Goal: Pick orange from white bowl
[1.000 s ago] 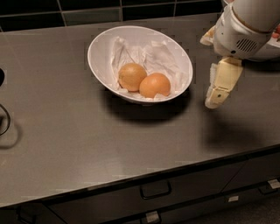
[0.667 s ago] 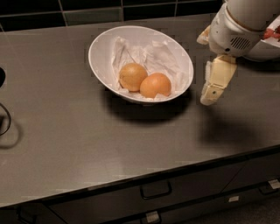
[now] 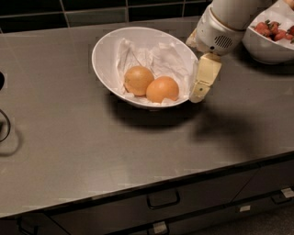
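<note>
White bowl on the grey surface, hand beside its rim.
We saw the orange inside, touching a paler fruit; the hand was wide open.

view: we have one camera, set high over the near edge, looking down and away across the dark grey countertop | range: fairly close | extent: we see dark drawer fronts nearest, black tiled wall farthest | framing: wide glossy white bowl centre-far, cream gripper just right of it
</note>
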Action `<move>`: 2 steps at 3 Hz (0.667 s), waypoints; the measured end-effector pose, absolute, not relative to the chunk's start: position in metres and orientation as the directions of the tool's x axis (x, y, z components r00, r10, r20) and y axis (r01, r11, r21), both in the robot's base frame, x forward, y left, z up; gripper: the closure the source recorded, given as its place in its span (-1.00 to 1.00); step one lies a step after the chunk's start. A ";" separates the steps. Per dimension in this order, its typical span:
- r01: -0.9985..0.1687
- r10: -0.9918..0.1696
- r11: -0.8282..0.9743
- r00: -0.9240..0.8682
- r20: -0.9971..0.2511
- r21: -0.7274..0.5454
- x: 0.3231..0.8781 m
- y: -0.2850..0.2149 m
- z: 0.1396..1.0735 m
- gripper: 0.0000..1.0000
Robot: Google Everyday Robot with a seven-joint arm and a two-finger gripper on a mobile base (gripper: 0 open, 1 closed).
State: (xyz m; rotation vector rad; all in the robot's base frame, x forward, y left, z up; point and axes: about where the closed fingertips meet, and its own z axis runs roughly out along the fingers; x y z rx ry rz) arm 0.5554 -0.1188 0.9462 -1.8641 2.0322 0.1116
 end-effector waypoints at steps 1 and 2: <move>-0.975 -0.945 0.111 -0.044 -0.323 -0.191 0.558 -0.107 0.945 -1.00; -0.977 -0.944 0.100 -0.034 -0.327 -0.188 0.561 -0.092 0.943 -1.00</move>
